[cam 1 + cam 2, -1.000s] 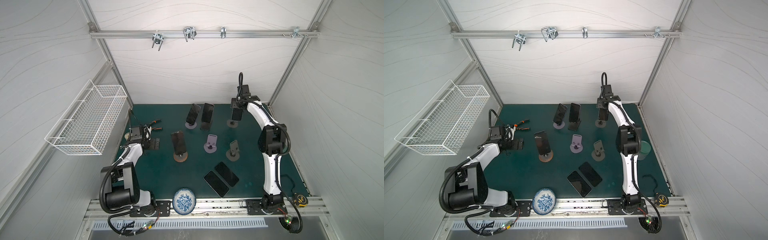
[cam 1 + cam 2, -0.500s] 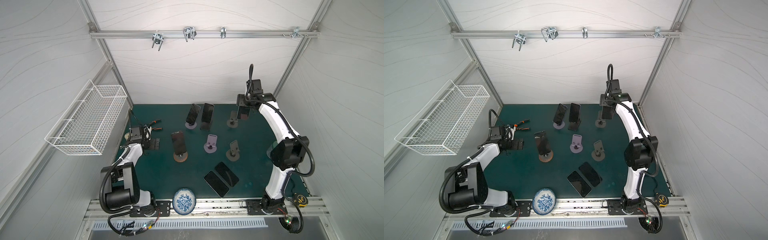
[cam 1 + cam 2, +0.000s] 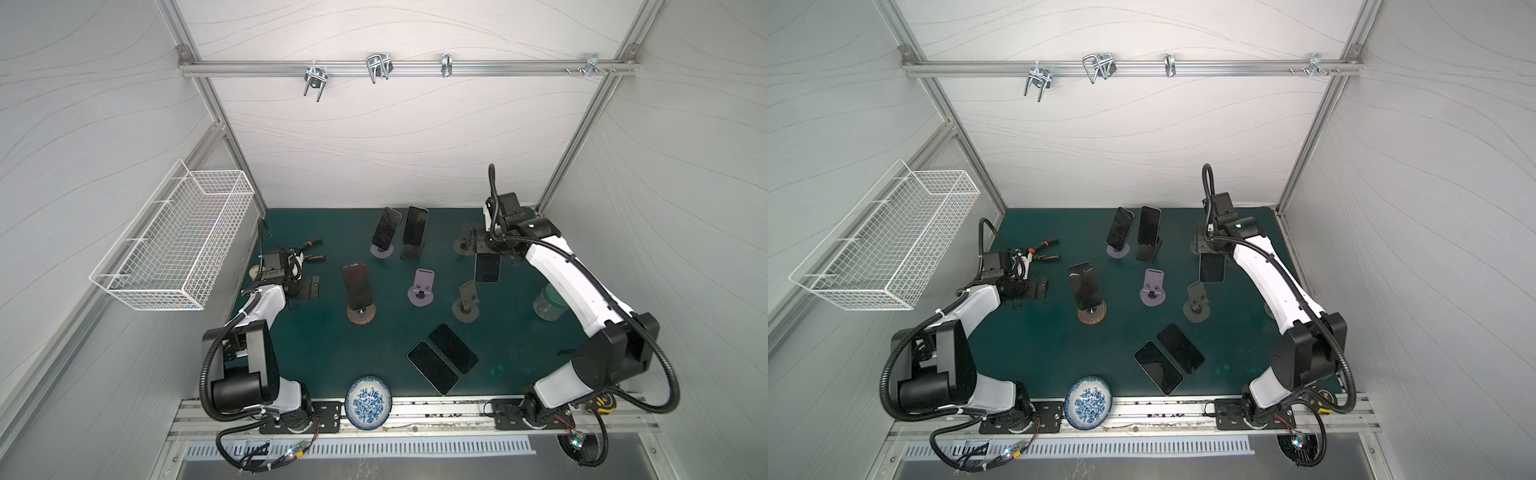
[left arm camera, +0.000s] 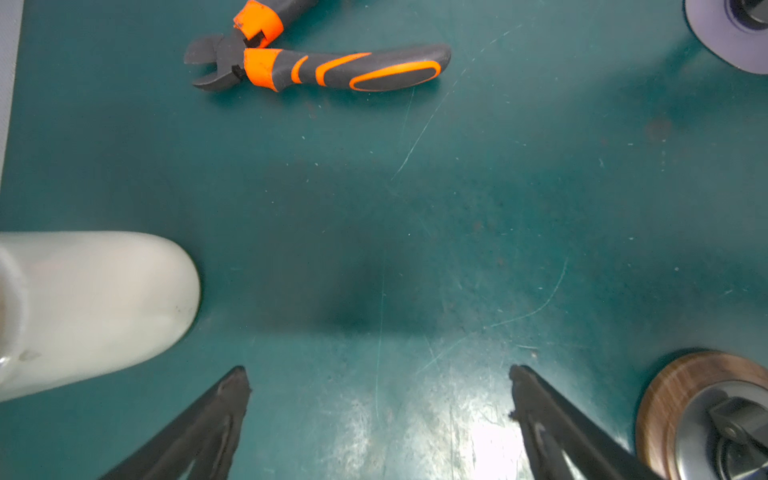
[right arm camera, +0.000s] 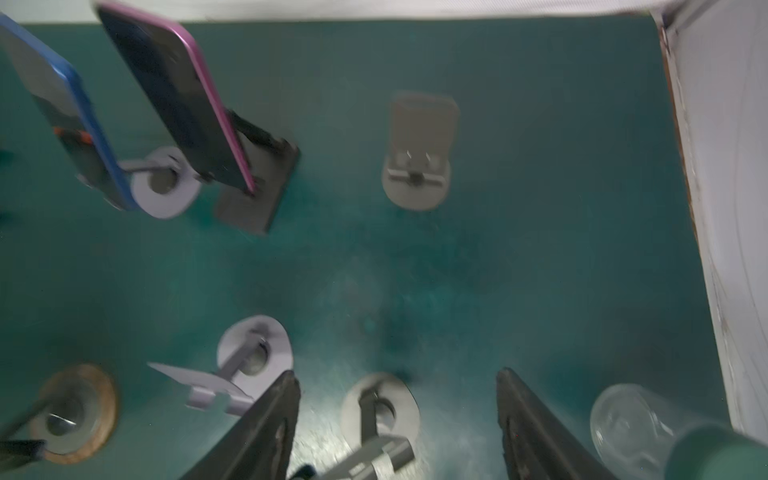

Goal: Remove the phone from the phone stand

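**Phone clear of its stand, held in the right gripper**

The right gripper (image 3: 485, 248) is clamped on a dark rectangular smartphone (image 3: 487, 268). In both top views the phone hangs upright below the jaws, over the back right of the green tabletop mat (image 3: 324, 353) and touching nothing beneath it. A grey round-based phone stand (image 5: 419, 174) stands bare near the back wall. Its base shows just beside the gripper in a top view. The right wrist view is blurred, and the phone itself cannot be made out there.

The left gripper (image 4: 378, 376) is spread wide above bare mat at the left side and holds nothing. Orange-and-black pliers (image 4: 324, 66) lie near it. A wood-based stand (image 3: 360, 316) in the middle props another phone. Two black phones (image 3: 442, 359) lie flat side by side toward the front. A blue-and-white patterned plate (image 3: 368, 402) sits at the front edge.
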